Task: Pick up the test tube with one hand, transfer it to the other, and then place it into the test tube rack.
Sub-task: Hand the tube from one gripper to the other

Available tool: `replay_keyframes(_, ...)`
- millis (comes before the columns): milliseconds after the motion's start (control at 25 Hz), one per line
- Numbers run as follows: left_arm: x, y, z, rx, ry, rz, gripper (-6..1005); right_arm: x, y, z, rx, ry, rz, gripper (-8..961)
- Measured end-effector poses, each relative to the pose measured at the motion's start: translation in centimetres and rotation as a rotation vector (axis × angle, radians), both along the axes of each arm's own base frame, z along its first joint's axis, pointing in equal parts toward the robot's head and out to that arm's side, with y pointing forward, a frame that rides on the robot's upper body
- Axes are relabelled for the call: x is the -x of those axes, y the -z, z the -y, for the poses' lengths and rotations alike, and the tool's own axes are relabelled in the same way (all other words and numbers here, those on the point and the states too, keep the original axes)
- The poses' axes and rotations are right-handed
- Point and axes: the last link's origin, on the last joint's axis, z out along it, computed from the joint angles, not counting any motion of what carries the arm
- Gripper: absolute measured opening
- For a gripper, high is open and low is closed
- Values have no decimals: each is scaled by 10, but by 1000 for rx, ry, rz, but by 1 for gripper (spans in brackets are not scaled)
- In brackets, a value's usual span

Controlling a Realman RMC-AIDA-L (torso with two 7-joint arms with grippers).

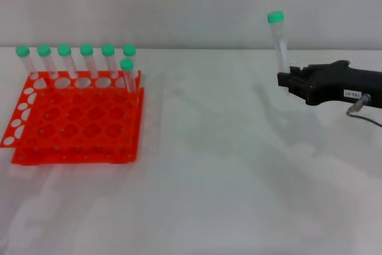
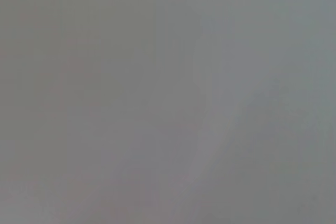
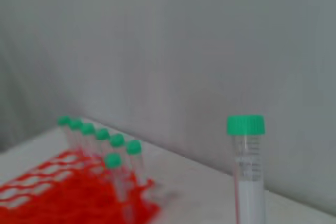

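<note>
My right gripper (image 1: 287, 80) is shut on a clear test tube (image 1: 279, 41) with a green cap and holds it upright above the table at the right of the head view. The tube also shows close up in the right wrist view (image 3: 248, 171). The orange-red test tube rack (image 1: 74, 117) stands on the table at the left, with several green-capped tubes (image 1: 86, 58) upright along its far side. The rack also shows in the right wrist view (image 3: 68, 192). My left gripper is out of view; the left wrist view shows only a blank grey surface.
The white table (image 1: 215, 165) stretches between the rack and my right gripper. A pale wall (image 1: 179, 4) stands behind it.
</note>
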Motion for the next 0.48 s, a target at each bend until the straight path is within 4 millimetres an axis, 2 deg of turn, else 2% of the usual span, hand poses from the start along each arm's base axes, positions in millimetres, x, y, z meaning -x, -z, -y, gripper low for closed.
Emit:
replay_keyframes(160,-10,5,-9,52,59,-16,755,-34,21,6,-16,-51,-150,181)
replay_keyframes(240,-22,11,-20,119,133,-42,755,-61,40,18,-47,-99,-246,181)
replay_keyframes(360,-27,11,-25,161,183,-64,755,-70,50,27,-89,-145,-295,181)
replay_keyframes(480,-35,11,-29,208,249,-88,755,-81,63,39,-151,-210,-266,181)
